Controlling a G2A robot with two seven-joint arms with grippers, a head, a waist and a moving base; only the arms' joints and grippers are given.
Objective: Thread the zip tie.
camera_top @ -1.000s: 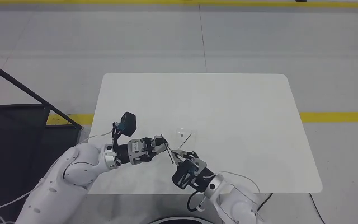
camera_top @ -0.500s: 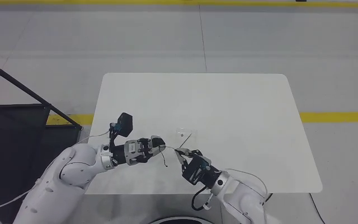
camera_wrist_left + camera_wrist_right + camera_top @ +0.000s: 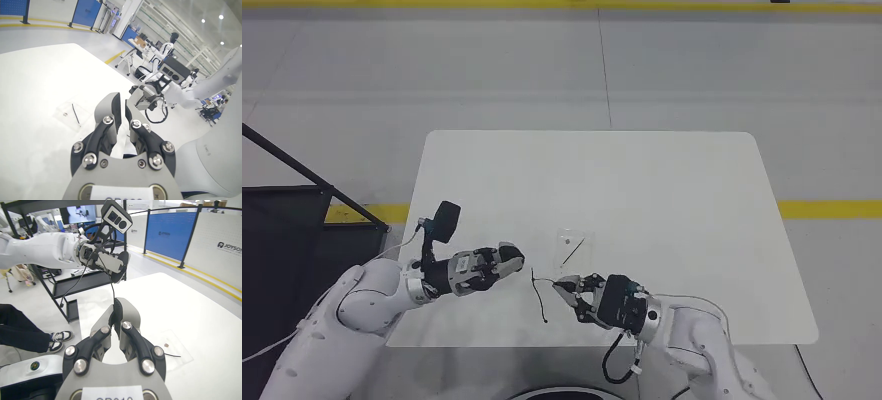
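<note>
We see the right claw squeezed tight on the black zip tie. The left claw looks a little apart.

I see a white table with rounded corners. A clear plastic bag lies flat on its near half, slightly left of centre and well apart from every edge. A small brown speck sits on the bag. A black metal rack stands beyond the table's left edge. A yellow floor line meets the right edge. Blue partition panels stand on the floor beyond the table.
</note>
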